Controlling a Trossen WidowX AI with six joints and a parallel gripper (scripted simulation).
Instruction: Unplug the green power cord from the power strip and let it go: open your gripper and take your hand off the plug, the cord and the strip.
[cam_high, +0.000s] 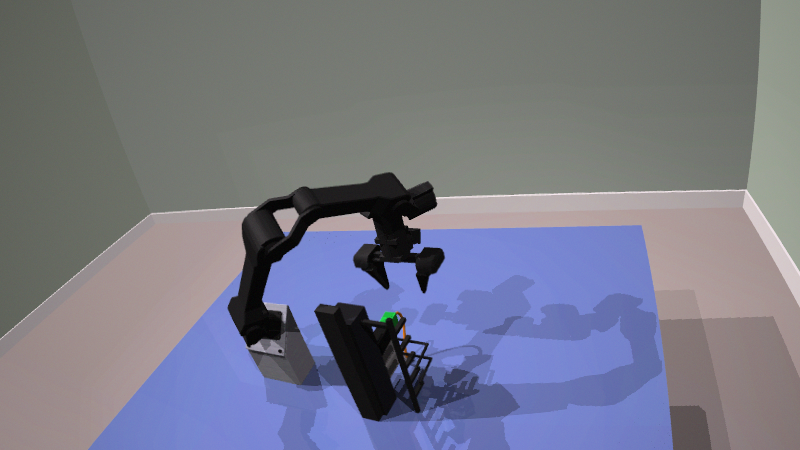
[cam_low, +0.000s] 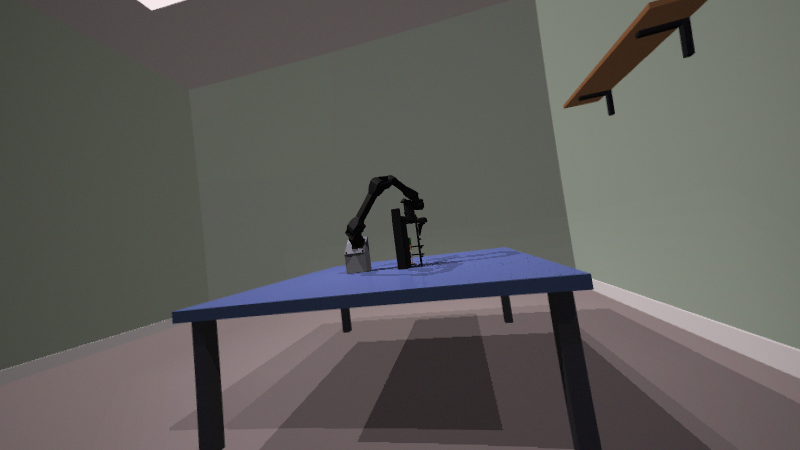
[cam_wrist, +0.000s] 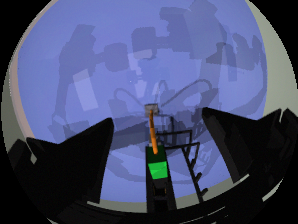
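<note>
My gripper (cam_high: 405, 289) (cam_wrist: 158, 114) is open and empty, its fingers wide apart, above the upright black assembly. A green plug (cam_high: 389, 318) (cam_wrist: 158, 170) is below the fingers, near the top of that assembly, not touched by them. An orange cord (cam_high: 403, 335) (cam_wrist: 152, 131) runs from the plug to a small grey block (cam_wrist: 151, 108). A thin black rack with bars shows beside the plug in the wrist view. Whether the plug sits in a socket cannot be told. In the exterior view the gripper is small and its fingertips are unclear.
A tall black panel (cam_high: 349, 358) (cam_low: 400, 240) stands on the blue table (cam_high: 604, 257) (cam_low: 475, 279), between the arm's grey base (cam_high: 290, 358) (cam_low: 358, 261) and a thin black rack (cam_high: 403, 369) (cam_wrist: 191, 167) with several bars jutting outward. The gripper is above this rack.
</note>
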